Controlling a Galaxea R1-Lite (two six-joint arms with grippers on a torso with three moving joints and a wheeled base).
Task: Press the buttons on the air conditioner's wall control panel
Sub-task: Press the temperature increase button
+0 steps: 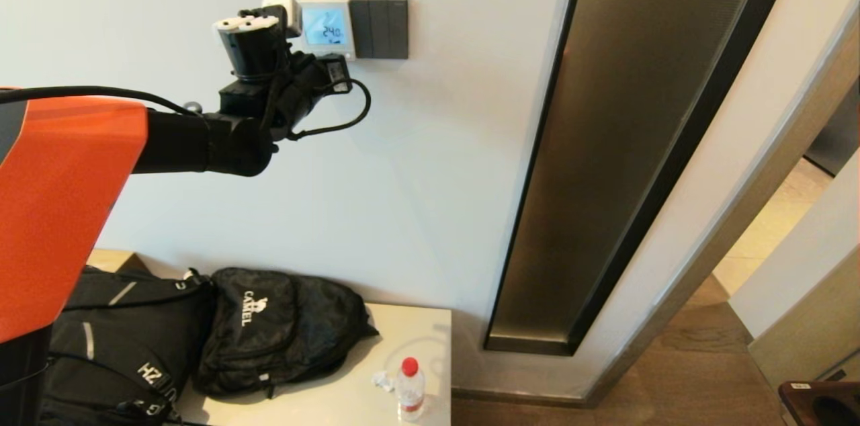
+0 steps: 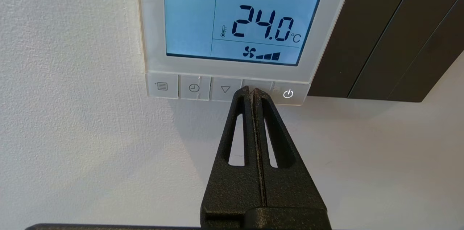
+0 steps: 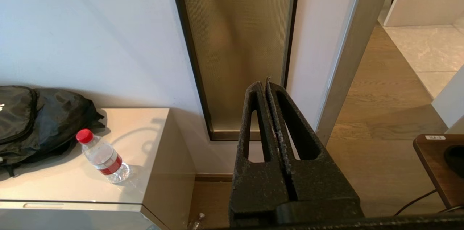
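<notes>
The white control panel (image 1: 327, 27) hangs on the wall, its screen lit pale blue and reading 24.0; it also shows in the left wrist view (image 2: 154, 23). A row of pale buttons (image 2: 194, 87) runs along its lower edge: menu, clock, down arrow, up arrow, power (image 2: 288, 94). My left gripper (image 2: 253, 90) is shut, and its tips rest on the up-arrow button, between the down arrow (image 2: 225, 89) and the power button. In the head view the left gripper (image 1: 334, 66) sits just below the panel. My right gripper (image 3: 264, 85) is shut and empty, parked low, away from the panel.
A dark grey three-rocker switch plate (image 1: 379, 27) adjoins the panel on its right. A tall bronze wall strip (image 1: 625, 144) stands further right. Below, black backpacks (image 1: 275, 332) and a red-capped water bottle (image 1: 410, 389) lie on a beige cabinet (image 1: 349, 399).
</notes>
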